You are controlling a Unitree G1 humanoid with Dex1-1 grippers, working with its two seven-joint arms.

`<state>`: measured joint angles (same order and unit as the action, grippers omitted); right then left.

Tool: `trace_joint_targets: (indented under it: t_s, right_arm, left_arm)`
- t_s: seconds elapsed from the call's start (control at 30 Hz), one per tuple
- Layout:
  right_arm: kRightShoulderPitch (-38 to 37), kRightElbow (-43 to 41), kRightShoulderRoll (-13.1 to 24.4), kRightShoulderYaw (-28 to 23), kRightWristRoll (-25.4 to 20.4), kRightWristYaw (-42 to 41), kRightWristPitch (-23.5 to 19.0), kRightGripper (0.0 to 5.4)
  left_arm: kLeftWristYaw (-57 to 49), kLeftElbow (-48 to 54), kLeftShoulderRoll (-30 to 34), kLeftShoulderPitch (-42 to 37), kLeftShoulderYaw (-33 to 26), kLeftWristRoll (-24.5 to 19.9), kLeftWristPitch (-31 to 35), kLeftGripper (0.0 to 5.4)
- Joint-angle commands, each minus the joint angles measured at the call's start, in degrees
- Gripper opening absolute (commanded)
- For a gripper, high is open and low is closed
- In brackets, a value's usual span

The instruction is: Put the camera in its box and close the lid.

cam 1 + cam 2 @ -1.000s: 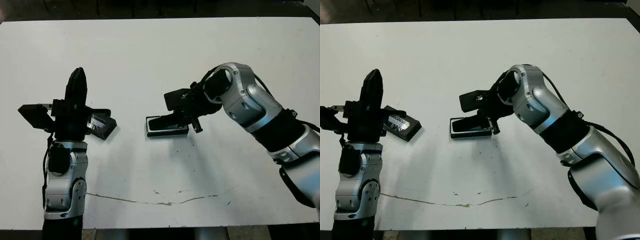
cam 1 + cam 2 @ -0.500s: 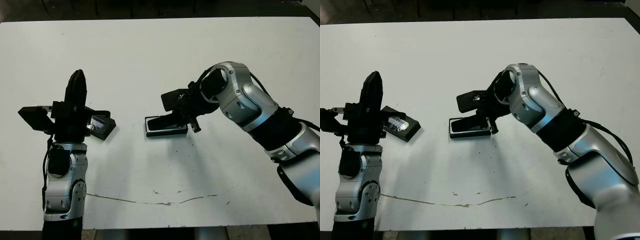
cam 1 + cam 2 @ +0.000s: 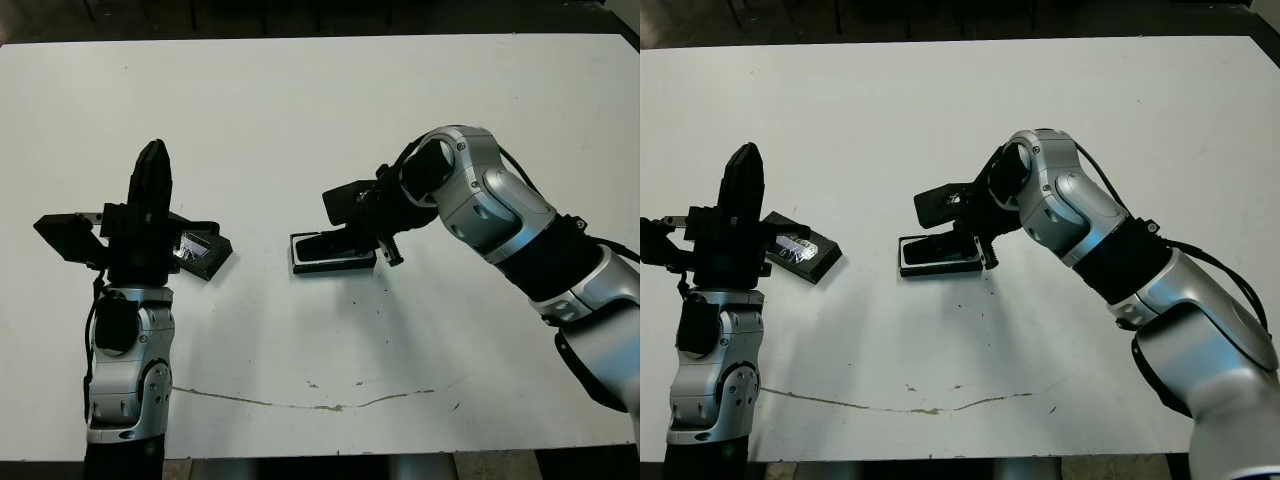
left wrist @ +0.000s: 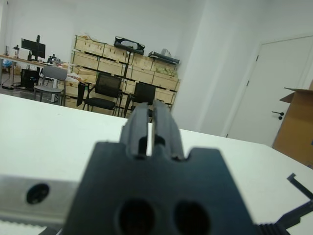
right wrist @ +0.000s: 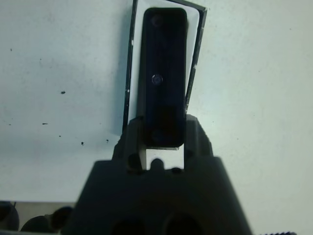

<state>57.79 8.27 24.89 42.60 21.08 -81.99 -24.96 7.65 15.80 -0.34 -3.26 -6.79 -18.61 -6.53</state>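
Since a second ago the right arm has been staying in place, and the box (image 3: 333, 252) with it; in the last half second almost nothing is changing. The left arm is staying as it was.

From the head views, the right gripper (image 3: 345, 243) is reaching low over the box near the middle of the white table (image 3: 320, 110), but the arm is hiding what is inside. The right wrist view is showing this better: the camera (image 5: 164, 73) is lying inside the box (image 5: 197, 63), white lining showing along its sides, and the two fingers (image 5: 128, 142) are standing at both sides of its near end, so the gripper is looking closed on the camera.

The left gripper (image 3: 152, 185) is pointing forward, tilted slightly up, well apart from the box. Its wrist view is showing the two fingers (image 4: 137, 125) almost together, a thin gap between them, holding nothing. The lid (image 3: 203, 252) is lying on the table just beside this arm, only visible from the head views.
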Motion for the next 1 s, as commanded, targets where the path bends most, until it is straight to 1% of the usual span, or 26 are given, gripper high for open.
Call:
trace_joint_targets:
  t_s: [0.03,0.07,0.23,0.47,0.6,0.73,0.9,0.93,1.0]
  right_arm:
    - [-3.0,-1.2,-0.9,2.3,-1.8,-3.1,1.3,0.56]
    - [-3.1,-1.4,-0.6,2.1,-1.9,-3.0,2.0,0.56]
    - [-4.3,-2.8,1.1,1.4,-1.5,-1.4,8.0,0.56]
    - [-5.5,-3.8,2.1,0.9,-1.0,-0.5,11.6,0.56]
    - [-5.8,-4.5,2.2,0.8,-0.7,-0.3,11.8,0.56]
    - [-5.7,-3.8,1.5,0.8,-1.0,-1.0,10.7,0.56]
    - [-5.3,-1.1,0.5,0.5,-2.7,-3.1,8.1,0.56]
    - [-5.3,-0.6,0.3,0.4,-3.0,-3.4,7.8,0.59]
    - [-5.1,0.2,0.2,0.3,-3.3,-3.7,7.0,0.92]
  left_arm:
    - [0.1,-0.2,0.4,1.2,-0.3,0.0,0.3,0.00]
    - [0.0,-0.2,0.4,1.2,-0.4,0.0,0.4,0.00]
    - [-0.5,0.3,0.4,1.4,-0.3,0.3,1.0,0.00]
    - [-1.0,0.7,0.3,1.5,-0.1,0.7,1.2,0.00]
    - [-0.8,0.6,0.3,1.4,-0.3,0.1,1.2,0.00]
    - [-0.7,0.4,0.3,1.3,-0.5,-0.2,0.9,0.00]
    - [-0.9,0.7,0.4,1.5,-0.5,0.2,0.9,0.00]
    - [-0.9,0.7,0.4,1.5,-0.5,0.2,0.9,0.00]
    - [-1.0,0.7,0.4,1.5,-0.4,0.3,1.0,0.00]
